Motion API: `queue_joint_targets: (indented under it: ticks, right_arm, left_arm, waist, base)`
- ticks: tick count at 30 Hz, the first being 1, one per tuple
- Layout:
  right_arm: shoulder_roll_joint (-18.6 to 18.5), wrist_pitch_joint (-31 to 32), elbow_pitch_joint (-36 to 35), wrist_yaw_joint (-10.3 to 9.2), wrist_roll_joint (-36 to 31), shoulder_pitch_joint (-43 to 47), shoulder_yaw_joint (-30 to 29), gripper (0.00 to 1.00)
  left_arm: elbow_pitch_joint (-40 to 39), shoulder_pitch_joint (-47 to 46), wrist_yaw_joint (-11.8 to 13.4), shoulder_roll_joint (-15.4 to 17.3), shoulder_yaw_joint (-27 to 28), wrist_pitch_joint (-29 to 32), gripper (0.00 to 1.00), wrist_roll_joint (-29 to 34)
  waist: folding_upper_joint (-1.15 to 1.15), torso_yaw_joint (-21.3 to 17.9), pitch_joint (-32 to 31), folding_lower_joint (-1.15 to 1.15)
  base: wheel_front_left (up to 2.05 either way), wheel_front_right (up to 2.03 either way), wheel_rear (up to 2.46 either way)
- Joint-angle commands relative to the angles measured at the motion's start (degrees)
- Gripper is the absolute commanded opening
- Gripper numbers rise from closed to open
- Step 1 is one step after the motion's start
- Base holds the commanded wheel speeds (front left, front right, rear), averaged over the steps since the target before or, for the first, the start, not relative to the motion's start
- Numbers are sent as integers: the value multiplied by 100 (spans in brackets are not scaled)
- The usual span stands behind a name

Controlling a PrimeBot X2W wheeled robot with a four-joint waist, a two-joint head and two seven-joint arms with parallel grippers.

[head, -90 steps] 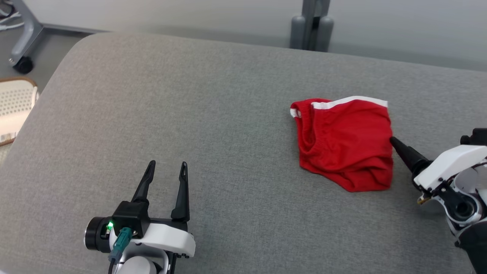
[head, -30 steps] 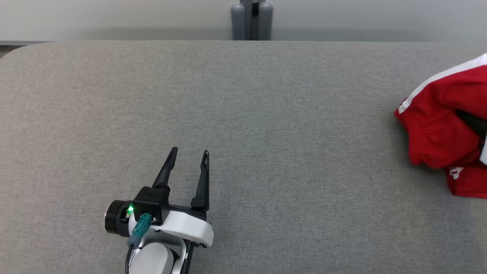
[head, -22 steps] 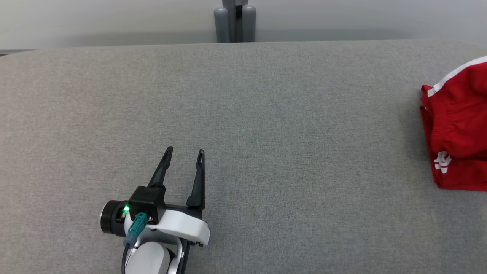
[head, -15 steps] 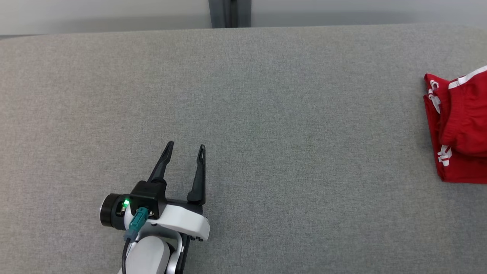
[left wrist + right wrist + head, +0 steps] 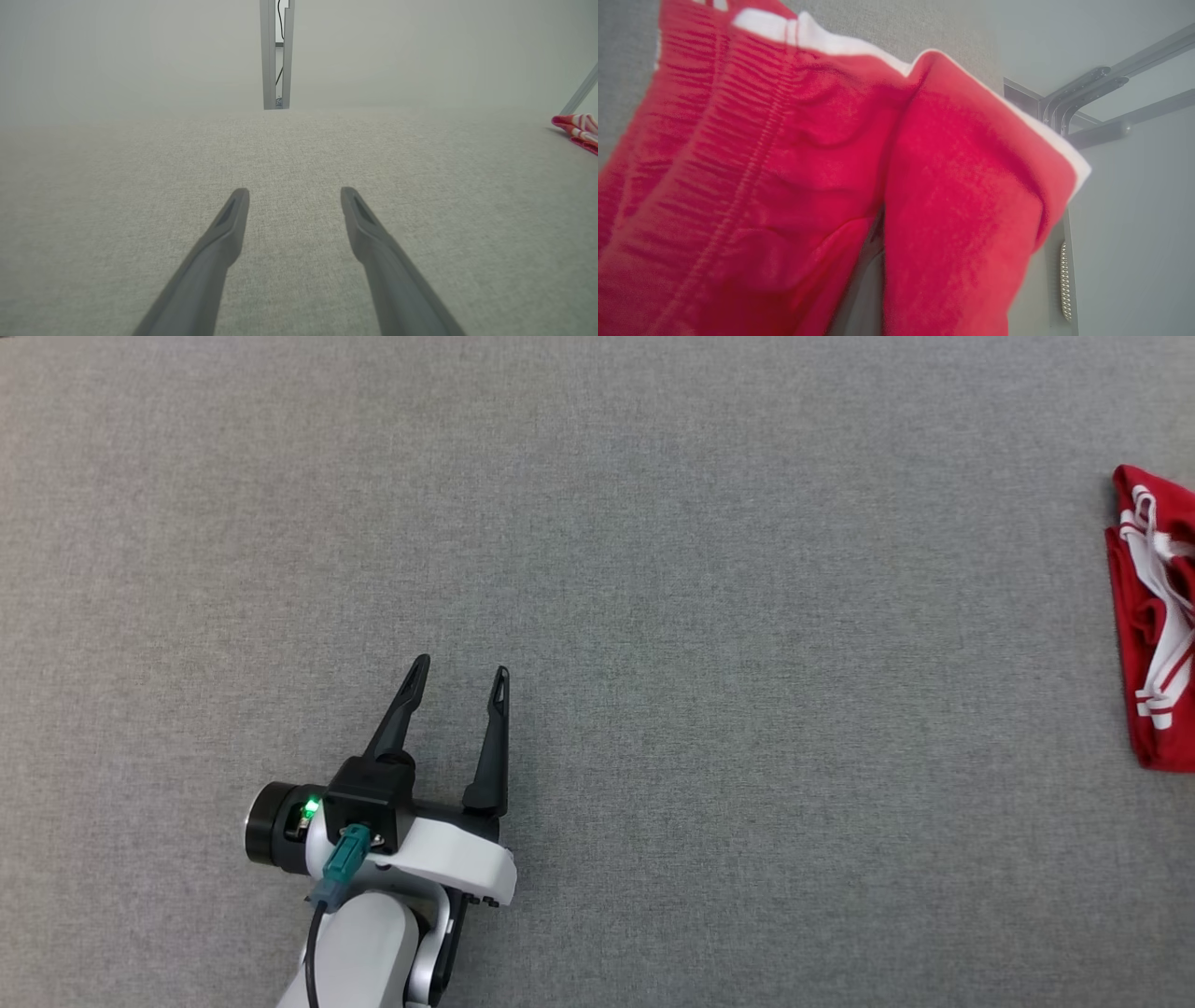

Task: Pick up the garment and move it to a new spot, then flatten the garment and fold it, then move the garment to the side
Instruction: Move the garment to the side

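Red garment (image 5: 1153, 616) with white trim, well apart from the left gripper (image 5: 462, 665) and off to its right over the grey desk (image 5: 653, 569). Its visible strip runs roughly parallel to that gripper's fingers, which are spread open and empty. The right gripper, the nearer one, has its fingers closed and buried in the red cloth, apparently pinching it. White marks on the cloth are unreadable.

Head cam: steep top-down on grey bench (image 5: 653, 569). L wrist cam: low, grazing along bench twd far wall (image 5: 140, 56). Both catch garment (image 5: 1131, 644) at right edge. R wrist cam: v. close on garment.
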Motion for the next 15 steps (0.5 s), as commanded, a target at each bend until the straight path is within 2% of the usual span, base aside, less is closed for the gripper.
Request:
queue_joint_targets:
  ticks: [1,6,7,8,9,15]
  right_arm:
    - [-11,-60,105,0,-118,-93,60,0]
    - [11,-234,549,-1,-453,-309,282,0]
    - [6,-292,643,-1,-513,-361,308,10]
    - [17,-352,730,-1,-561,-406,326,71]
    - [48,-386,811,-1,-586,-418,338,100]
    - [169,-450,1066,-1,-619,-505,462,100]
  left_arm:
    - [-15,-122,-12,23,-4,-17,100,35]
    - [-26,-188,30,24,-95,-17,100,-38]
    - [-29,-216,42,24,-113,-17,100,-58]
    - [-31,-242,50,23,-126,-17,100,-62]
    - [-31,-253,66,23,-142,-17,100,-83]
    - [13,-248,130,25,-160,-17,100,-152]
  waist:
    - [0,35,55,0]
    - [0,135,181,0]
    - [0,155,201,0]
    - [0,174,217,0]
    - [0,188,224,0]
    - [0,218,175,0]
  base:
    - [0,0,0]
    - [0,0,0]
    - [0,0,0]
    - [0,0,0]
    - [0,0,0]
    - [0,0,0]
